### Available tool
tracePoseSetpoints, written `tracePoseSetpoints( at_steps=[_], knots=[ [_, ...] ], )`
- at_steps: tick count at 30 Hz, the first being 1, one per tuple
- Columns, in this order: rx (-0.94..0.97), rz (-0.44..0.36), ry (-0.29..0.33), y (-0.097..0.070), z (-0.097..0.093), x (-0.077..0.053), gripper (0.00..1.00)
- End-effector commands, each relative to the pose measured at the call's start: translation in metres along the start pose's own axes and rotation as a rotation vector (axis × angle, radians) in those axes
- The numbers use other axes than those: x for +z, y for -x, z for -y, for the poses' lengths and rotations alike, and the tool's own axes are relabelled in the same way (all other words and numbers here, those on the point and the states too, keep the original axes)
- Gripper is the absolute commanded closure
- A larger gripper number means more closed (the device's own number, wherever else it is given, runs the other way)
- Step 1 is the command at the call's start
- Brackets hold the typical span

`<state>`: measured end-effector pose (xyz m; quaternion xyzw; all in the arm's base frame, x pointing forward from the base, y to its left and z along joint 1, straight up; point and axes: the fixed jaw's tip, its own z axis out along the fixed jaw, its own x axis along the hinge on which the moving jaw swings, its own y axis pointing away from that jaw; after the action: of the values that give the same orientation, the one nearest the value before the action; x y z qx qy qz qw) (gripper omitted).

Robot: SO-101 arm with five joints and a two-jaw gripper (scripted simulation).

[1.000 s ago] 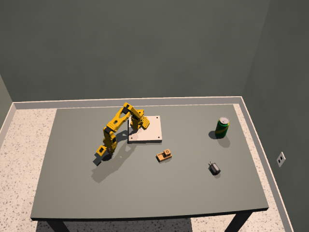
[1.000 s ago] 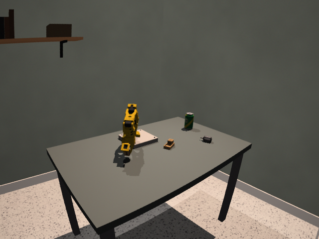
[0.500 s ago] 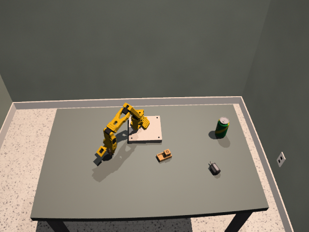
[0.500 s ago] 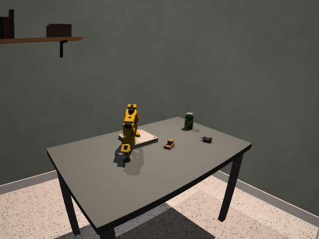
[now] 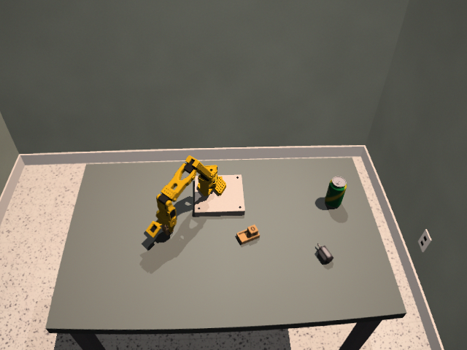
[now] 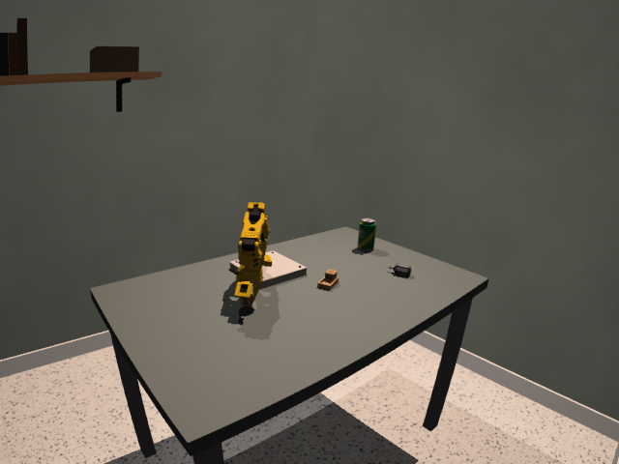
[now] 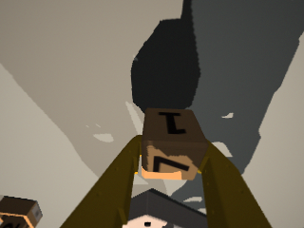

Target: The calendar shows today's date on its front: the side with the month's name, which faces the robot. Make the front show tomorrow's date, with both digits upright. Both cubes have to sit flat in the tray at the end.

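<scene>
The fingers are clamped on one date cube (image 7: 174, 144) above the worktop (image 5: 226, 286), while the tray (image 5: 246, 235) with the other cube lies well apart to one side.
</scene>
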<state>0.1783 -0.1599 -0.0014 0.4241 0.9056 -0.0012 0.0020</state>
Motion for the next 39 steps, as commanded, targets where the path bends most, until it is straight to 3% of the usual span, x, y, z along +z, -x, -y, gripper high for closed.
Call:
tracePoseSetpoints(
  at_steps=[1, 23, 33, 39],
  knots=[
    [0.016, -0.019, -0.001, -0.0029, 0.0024, 0.0059, 1.00],
    [0.016, -0.019, -0.001, -0.0029, 0.0024, 0.0116, 1.00],
    [0.016, -0.019, -0.001, -0.0029, 0.0024, 0.0116, 0.84],
    [0.016, -0.019, -0.001, -0.0029, 0.0024, 0.0116, 0.83]
  ],
)
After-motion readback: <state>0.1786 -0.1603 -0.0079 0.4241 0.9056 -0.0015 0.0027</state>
